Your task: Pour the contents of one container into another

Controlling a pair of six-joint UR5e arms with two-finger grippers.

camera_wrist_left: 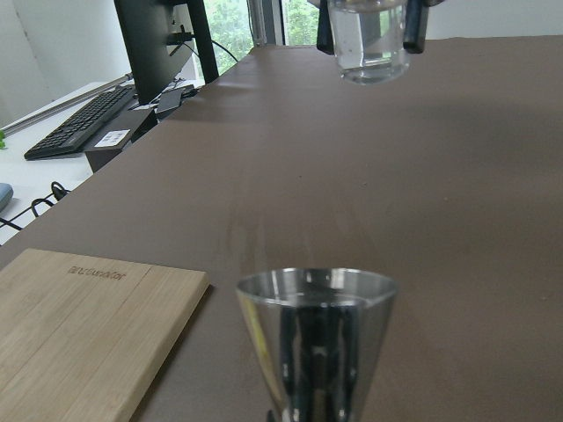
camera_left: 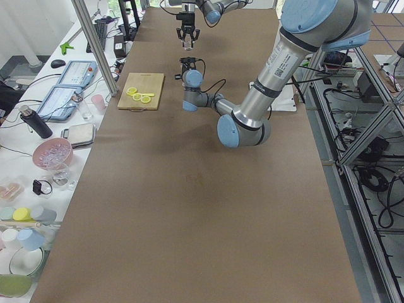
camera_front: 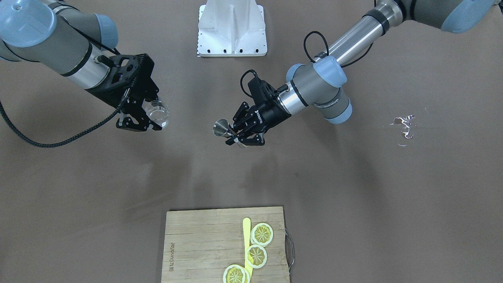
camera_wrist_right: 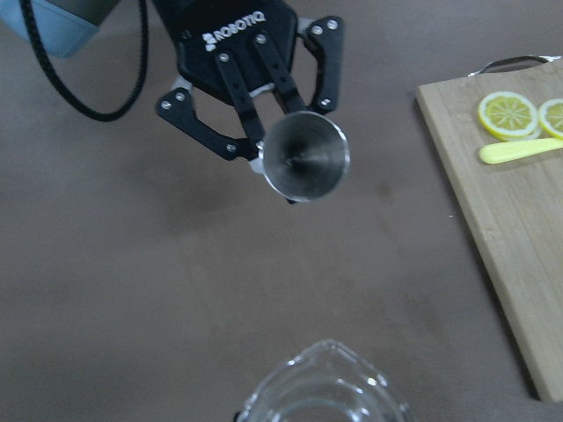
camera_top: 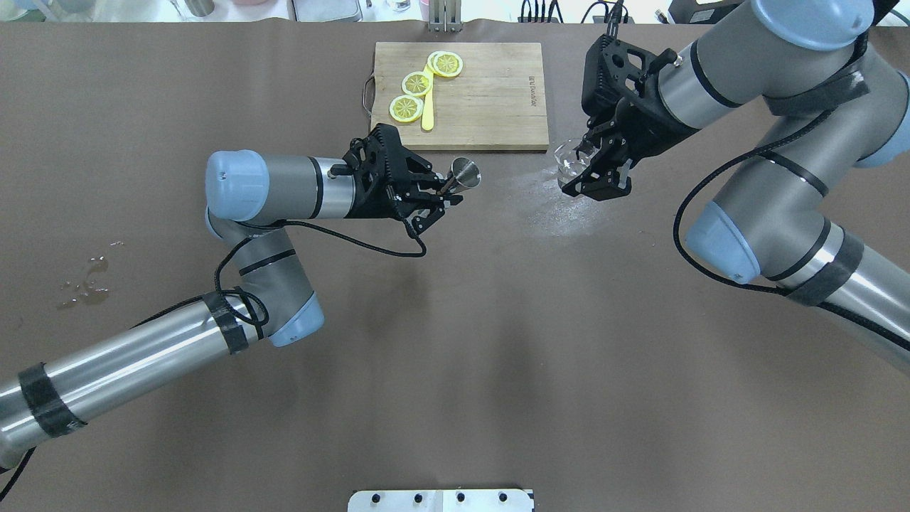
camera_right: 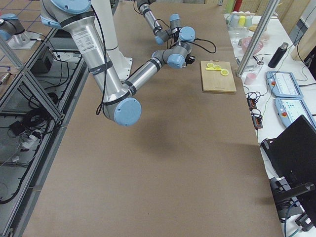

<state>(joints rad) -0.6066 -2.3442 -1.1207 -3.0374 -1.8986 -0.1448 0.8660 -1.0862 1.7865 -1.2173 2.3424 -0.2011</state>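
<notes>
The left pincer point(camera_top: 437, 203) was clenched on the jigger point(camera_top: 466, 173) and the right pincer point(camera_top: 593, 171) grasped the tumbler point(camera_top: 569, 160). Both things hung well apart above the brown table point(camera_top: 455, 355), just off the near edge of the one bamboo board point(camera_top: 490, 99) at the table's far edge. The overhead view showed the silver metal double cone lying sideways, and only the right wrist view looked into its round mouth. The left wrist view showed the clear cylinder pinched between dark fingers point(camera_wrist_left: 324, 22). Three lemon slices point(camera_top: 406, 108) and one yellow stick point(camera_top: 427, 117) lay on the board. One small wet patch point(camera_top: 89, 281) sat toward the table's left end.
</notes>
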